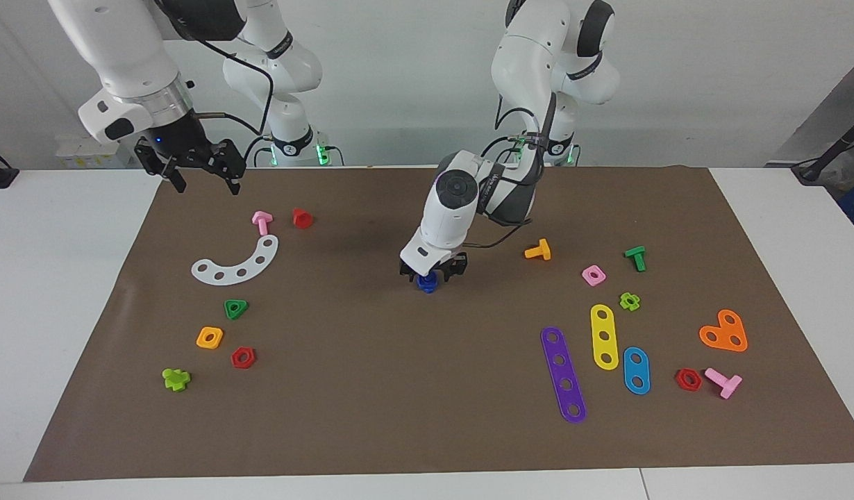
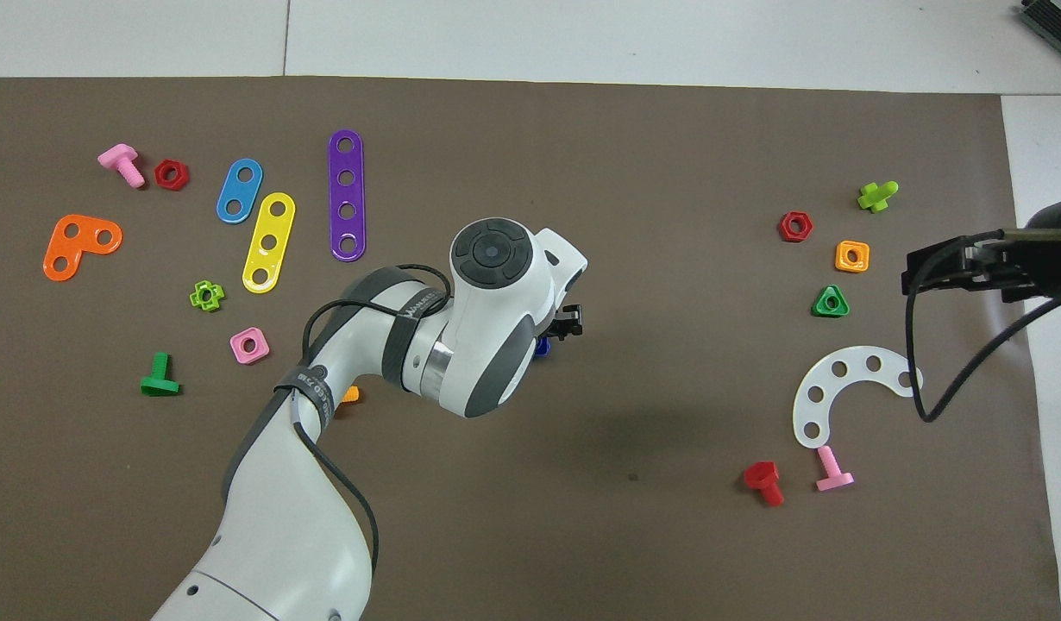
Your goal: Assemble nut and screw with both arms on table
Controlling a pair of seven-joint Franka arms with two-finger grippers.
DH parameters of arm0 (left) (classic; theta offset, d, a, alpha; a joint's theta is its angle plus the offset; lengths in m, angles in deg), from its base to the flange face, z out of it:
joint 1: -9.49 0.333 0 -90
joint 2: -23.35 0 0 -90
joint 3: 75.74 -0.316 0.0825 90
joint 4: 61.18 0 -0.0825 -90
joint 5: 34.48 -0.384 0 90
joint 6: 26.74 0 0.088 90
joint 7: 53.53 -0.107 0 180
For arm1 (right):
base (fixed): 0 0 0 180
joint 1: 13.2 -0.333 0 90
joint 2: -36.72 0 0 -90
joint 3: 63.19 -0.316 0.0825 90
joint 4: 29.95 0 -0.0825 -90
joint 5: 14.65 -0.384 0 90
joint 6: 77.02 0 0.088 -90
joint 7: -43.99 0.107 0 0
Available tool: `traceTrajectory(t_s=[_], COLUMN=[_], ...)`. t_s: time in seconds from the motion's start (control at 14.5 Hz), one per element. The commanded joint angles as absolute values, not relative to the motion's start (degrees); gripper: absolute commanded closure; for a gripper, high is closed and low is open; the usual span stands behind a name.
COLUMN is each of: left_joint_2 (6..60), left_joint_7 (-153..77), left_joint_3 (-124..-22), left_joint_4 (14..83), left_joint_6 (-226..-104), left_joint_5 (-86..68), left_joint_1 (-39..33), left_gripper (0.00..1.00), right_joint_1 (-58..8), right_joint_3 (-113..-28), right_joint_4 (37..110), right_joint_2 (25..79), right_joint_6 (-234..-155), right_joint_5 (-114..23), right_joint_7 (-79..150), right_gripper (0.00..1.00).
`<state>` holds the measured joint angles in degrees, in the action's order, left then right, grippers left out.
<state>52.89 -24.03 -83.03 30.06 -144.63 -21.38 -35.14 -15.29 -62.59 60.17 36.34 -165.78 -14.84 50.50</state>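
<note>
A small dark-blue piece (image 1: 427, 282) stands on the brown mat (image 1: 371, 389) at the table's middle. It looks like two stacked parts, and I cannot tell the nut from the screw in it. My left gripper (image 1: 431, 273) is down over it, fingers wide open around its top. In the overhead view the left arm covers all but a blue edge (image 2: 543, 348) beside the left gripper (image 2: 563, 326). My right gripper (image 1: 203, 184) is open and empty, raised over the mat's edge at the right arm's end; it also shows in the overhead view (image 2: 920, 269).
An orange bolt (image 1: 538, 250), pink nut (image 1: 593, 276), green bolt (image 1: 636, 257) and coloured strips (image 1: 563, 375) lie toward the left arm's end. A white curved strip (image 1: 238, 262), pink bolt (image 1: 262, 221), red bolt (image 1: 302, 218), green nut (image 1: 236, 308) and orange nut (image 1: 210, 337) lie toward the right arm's end.
</note>
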Motion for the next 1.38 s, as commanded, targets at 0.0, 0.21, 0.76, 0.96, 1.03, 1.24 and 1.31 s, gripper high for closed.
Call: traceTrajectory(t_s=[0.0,0.21,0.76,0.96,1.03,1.24,1.31], left_joint_2=[54.5,51.8,33.5,25.4,23.9,22.5,22.6], left_joint_7=[-24.0,-27.4,-54.2,-53.2,-53.1,-53.4,-53.4], left_joint_3=[-83.8,-83.5,-84.4,-84.3,-84.2,-84.1,-84.1], left_joint_4=[19.4,15.6,32.4,39.9,39.7,36.0,35.1], left_joint_6=[-132.9,-124.3,-117.0,-117.7,-117.8,-118.9,-119.6], left_joint_5=[-23.4,-23.9,-31.7,-35.7,-35.7,-35.8,-35.8], left_joint_1=[-29.4,-19.4,4.1,4.0,4.1,3.4,3.3], left_gripper=[0.00,0.00,0.00,0.00,0.00,0.00,0.00], right_joint_1=[-15.3,-15.3,-15.3,-15.3,-15.3,-15.3,-15.3], right_joint_3=[-62.4,-62.4,-62.4,-62.4,-62.4,-62.4,-62.4], right_joint_4=[61.2,61.3,61.2,61.2,61.3,61.3,61.2], right_joint_2=[35.3,35.3,35.3,35.3,35.3,35.3,35.3], right_joint_6=[-165.4,-165.4,-165.4,-165.5,-165.4,-165.4,-165.4], right_joint_5=[-15.4,-15.4,-15.4,-15.4,-15.4,-15.4,-15.4], right_joint_7=[49.1,49.1,49.1,49.1,49.1,49.1,49.1], right_gripper=[0.00,0.00,0.00,0.00,0.00,0.00,0.00])
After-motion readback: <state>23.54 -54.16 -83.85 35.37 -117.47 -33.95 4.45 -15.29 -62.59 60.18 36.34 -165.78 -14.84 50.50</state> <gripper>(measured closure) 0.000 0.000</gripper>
